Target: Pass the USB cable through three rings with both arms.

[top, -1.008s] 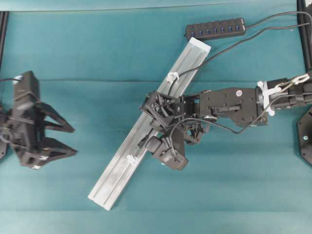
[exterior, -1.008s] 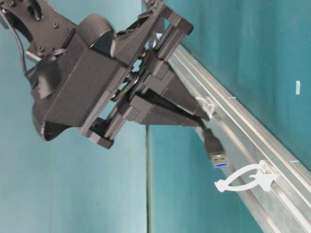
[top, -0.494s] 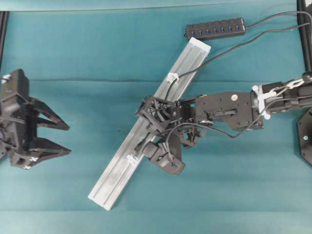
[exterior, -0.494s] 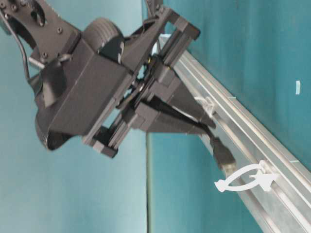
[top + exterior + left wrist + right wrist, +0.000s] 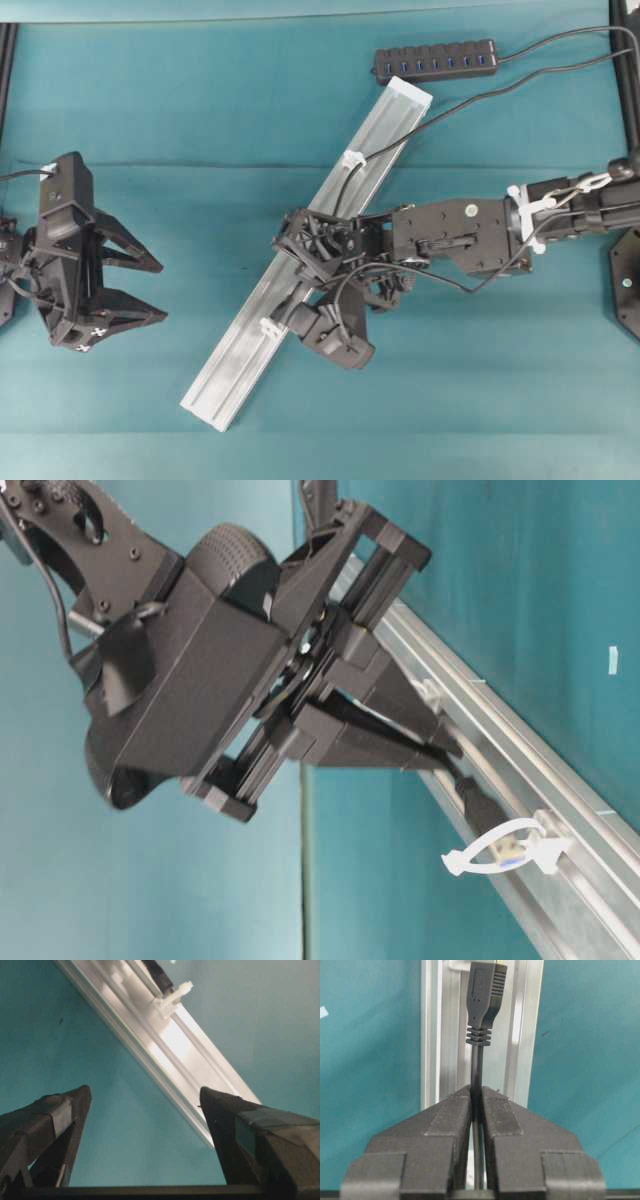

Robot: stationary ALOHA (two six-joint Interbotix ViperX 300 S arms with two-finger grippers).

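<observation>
- Now I'm threading: right gripper (image 5: 476, 1097), clamped on the cable (image 5: 477, 1067), is nosing its plug (image 5: 480, 805) into the last ring (image 5: 505, 848).
- Left gripper (image 5: 148, 290) is waiting wide open, empty.
- Next, I'm judging, needs left to catch the plug beyond it.

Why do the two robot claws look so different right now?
The left gripper has its jaws spread wide with nothing between them, while the right gripper is pinched shut on the USB cable. The left gripper sits apart from the rail, off to the side over the teal table; the right gripper is over the rail, pushing the plug toward a white ring. Both are black with two pointed fingers.
</observation>
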